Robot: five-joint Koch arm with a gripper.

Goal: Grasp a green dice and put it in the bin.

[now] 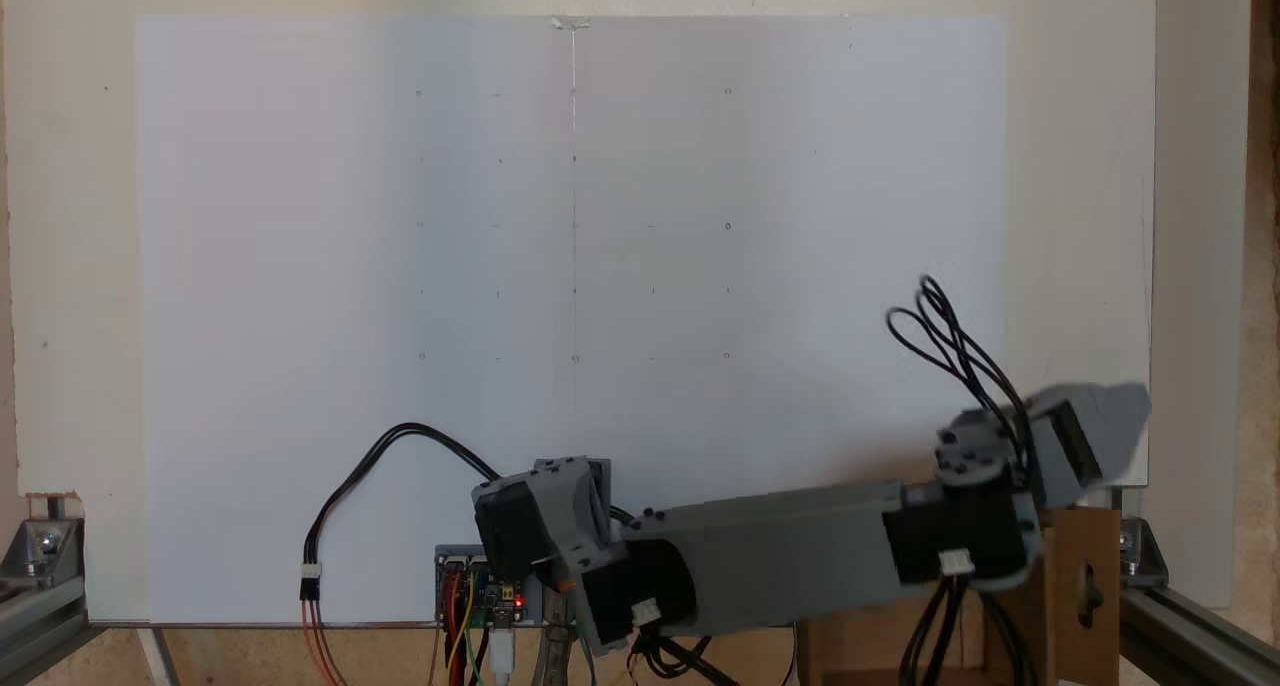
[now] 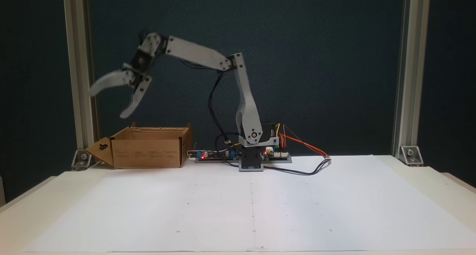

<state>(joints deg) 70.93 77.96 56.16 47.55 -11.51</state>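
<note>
hand [image 2: 108, 103]: part open, nothing between the fingers; blurred in both fixed views. Hangs above the bin's left end in the front-on fixed view, well clear of its rim.
hand, top-down fixed view [image 1: 1120, 431]: grey blur past the white sheet's right edge, near the counter's bottom-right corner.
arm [image 2: 245, 110]: upper link rises from the base, forearm reaches left toward the bin, wrist bent down.
bin [image 2: 147, 152]: brown cardboard box on the counter's far-left corner in the front-on fixed view, flaps up. Left flap [image 2: 101, 149] folded outward, with a cut-out handle hole. In the top-down fixed view a strip of it [image 1: 1085, 586] shows under the forearm at bottom right.
green dice: can't tell where it is; the bin's inside is hidden from the front and covered by the arm from above.
white sheet [image 1: 300, 316]: covers most of the counter, centre seam line and a faint grid of small dots. Nothing lies on it.
controller board [image 2: 277, 154]: at the arm's base, far edge of the counter, red LED lit, red/yellow/orange leads going in.
cable [image 2: 308, 171]: black loop lying on the sheet right of the base.
frame [image 2: 403, 80]: aluminium uprights at both far corners, bracketed to the counter.
writing/labels: faint print lines on the bin's front face, too small to read; no brand legible.
</note>
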